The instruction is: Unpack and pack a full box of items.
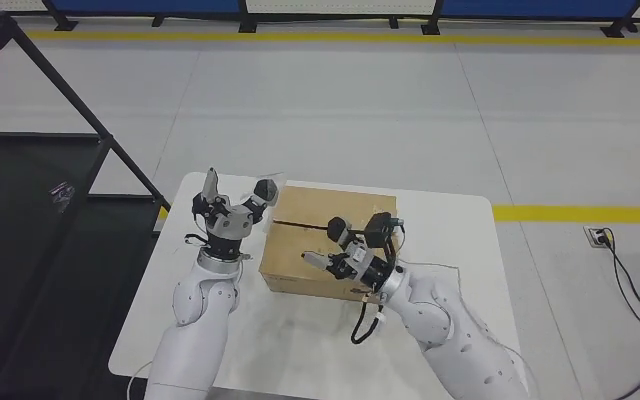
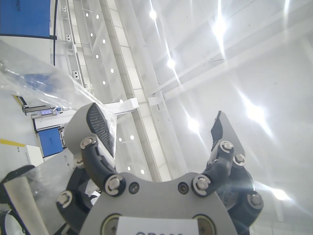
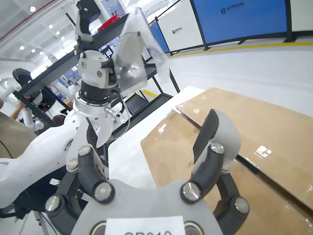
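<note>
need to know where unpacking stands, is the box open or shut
Shut: both top flaps of the box lie flat, with only a narrow dark seam between them.

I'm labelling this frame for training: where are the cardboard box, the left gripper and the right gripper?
cardboard box [image 1: 320, 204]: top view, on its far top flap.
left gripper [image 1: 240, 186]: top view, midway between its open fingertips.
right gripper [image 3: 150, 123]: right wrist view, midway between its fingertips.

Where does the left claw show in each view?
Top view: left claw, open, beside the cardboard box's left edge.
Left wrist view: left claw in the foreground.
Right wrist view: left claw raised beyond the cardboard box.
Shared landmark: clear plastic clinging to one finger.
</note>
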Motion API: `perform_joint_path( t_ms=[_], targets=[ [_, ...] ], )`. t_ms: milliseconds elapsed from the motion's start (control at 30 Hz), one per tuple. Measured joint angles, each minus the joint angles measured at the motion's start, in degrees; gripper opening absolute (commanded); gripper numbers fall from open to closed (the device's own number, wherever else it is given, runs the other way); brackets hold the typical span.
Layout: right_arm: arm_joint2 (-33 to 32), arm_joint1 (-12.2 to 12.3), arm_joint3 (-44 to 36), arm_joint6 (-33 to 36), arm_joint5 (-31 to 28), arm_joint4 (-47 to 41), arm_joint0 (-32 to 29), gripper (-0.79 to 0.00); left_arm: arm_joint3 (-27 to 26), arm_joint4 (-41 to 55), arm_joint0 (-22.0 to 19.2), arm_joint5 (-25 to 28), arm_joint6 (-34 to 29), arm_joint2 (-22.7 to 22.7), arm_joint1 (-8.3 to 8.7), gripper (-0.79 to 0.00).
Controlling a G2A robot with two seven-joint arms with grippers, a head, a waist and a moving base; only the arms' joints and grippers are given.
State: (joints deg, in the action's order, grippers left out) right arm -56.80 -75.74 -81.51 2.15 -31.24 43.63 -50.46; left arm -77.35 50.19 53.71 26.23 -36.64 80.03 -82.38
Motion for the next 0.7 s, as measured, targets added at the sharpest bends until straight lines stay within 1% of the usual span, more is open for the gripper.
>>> perform_joint_path(
  t_ms=[67,100,133,167,200,233,267,467,567,600,700],
  targets=[
    [1.0,-0.2,-1.6,-2.7,2.1,3.8,-1.0,0.000,-0.1,0.2,-0.1,0.9,1.2,-1.1,-0.30,0.000],
    [1.6,-0.4,-2.5,-4.8,4.2,6.6,-1.6,-0.080,0.0,0.6,-0.3,1.3,1.8,-1.8,-0.51,0.000],
    [2.1,-0.6,-3.1,-6.7,6.1,8.6,-2.0,-0.191,0.1,0.6,-0.4,1.7,2.2,-2.3,-0.65,0.000],
    [2.5,-0.8,-3.6,-8.6,8.1,10.5,-2.6,-0.262,0.2,0.6,-0.5,2.0,2.5,-2.8,-0.78,0.000],
    [3.2,-1.0,-4.1,-11.1,10.7,12.6,-3.2,-0.274,0.4,0.7,-0.7,2.4,3.0,-3.4,-0.95,0.000],
    [3.6,-1.2,-4.3,-12.6,12.4,13.7,-3.6,-0.237,0.4,0.7,-0.8,2.7,3.3,-3.8,-1.06,0.000],
    [4.1,-1.4,-4.5,-13.6,13.9,14.5,-3.9,-0.228,0.5,0.7,-0.9,3.0,3.6,-4.1,-1.17,0.000],
    [6.1,-2.7,-4.0,-16.2,20.3,16.0,-3.5,-0.289,1.0,0.8,-1.5,3.9,4.6,-6.1,-1.78,0.000],
    [6.7,-3.4,-2.6,-16.5,21.6,15.1,-2.5,-0.357,1.1,0.8,-1.6,3.9,4.5,-6.8,-1.99,0.000],
    [6.8,-3.7,-2.0,-16.4,21.9,14.7,-2.0,-0.400,1.2,0.8,-1.6,3.9,4.3,-6.9,-2.05,0.000],
    [7.0,-4.3,-0.7,-15.9,22.4,13.7,-0.9,-0.406,1.3,0.8,-1.6,3.9,4.0,-7.1,-2.14,0.000]
  ],
)
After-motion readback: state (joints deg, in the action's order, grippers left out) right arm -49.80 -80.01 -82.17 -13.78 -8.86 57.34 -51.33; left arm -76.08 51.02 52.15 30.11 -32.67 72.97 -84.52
